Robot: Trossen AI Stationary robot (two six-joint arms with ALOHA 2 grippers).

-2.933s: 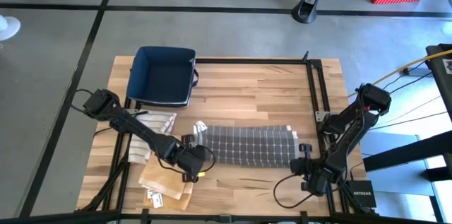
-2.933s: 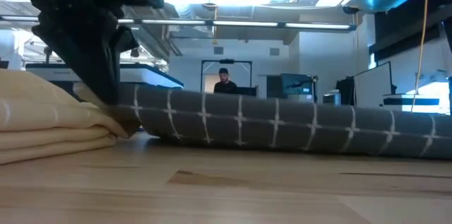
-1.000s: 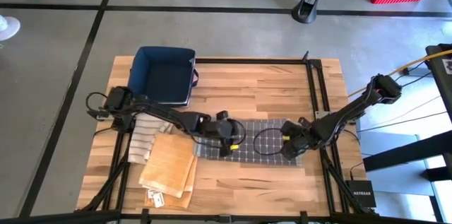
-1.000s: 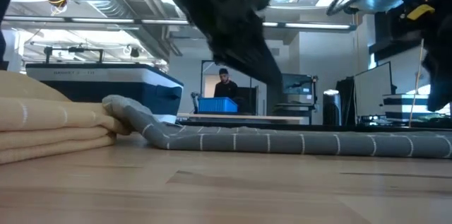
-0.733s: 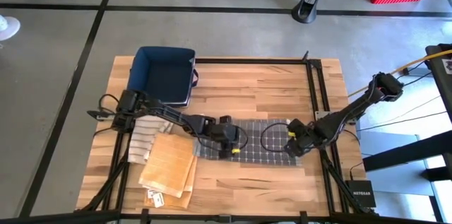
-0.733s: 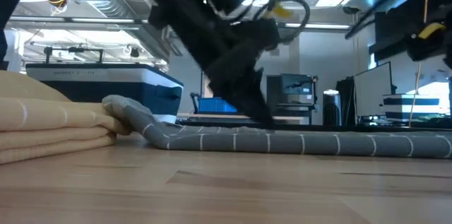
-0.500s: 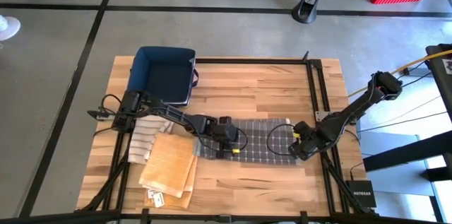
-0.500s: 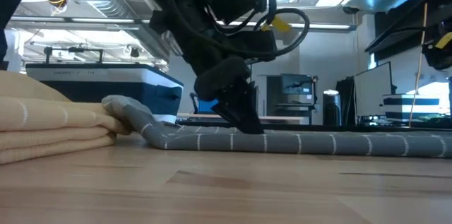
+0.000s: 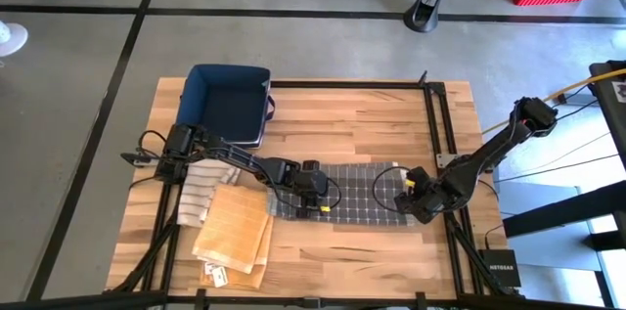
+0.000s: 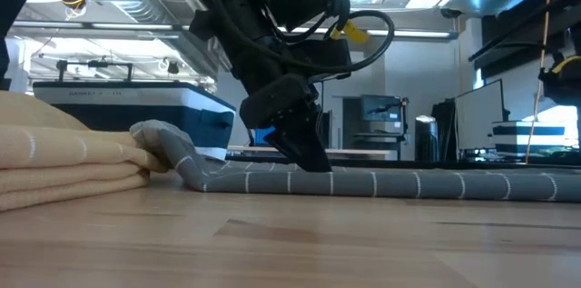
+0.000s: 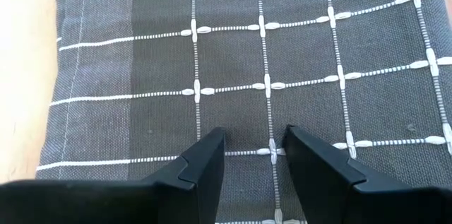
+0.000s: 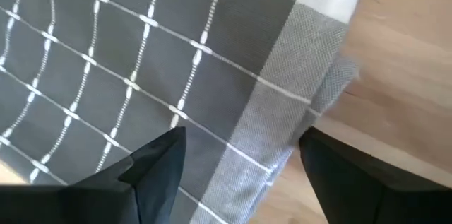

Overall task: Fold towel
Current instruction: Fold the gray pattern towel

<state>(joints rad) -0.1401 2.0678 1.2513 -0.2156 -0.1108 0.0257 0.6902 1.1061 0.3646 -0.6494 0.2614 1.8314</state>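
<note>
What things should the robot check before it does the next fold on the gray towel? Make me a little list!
1. Gray towel lies flat on the table: ok, flat in the low view apart from a bump at one end.
2. Left gripper sits over the towel with its fingers apart, holding nothing: ok.
3. Right gripper is wide open at the towel's edge: ok.
4. Right end's layers line up: not ok, a lighter corner pokes out in the right wrist view.
5. Tan folded towels keep clear of the gray one: cannot tell, they look very close or touching.
6. Blue bin is out of the way: ok.
</note>
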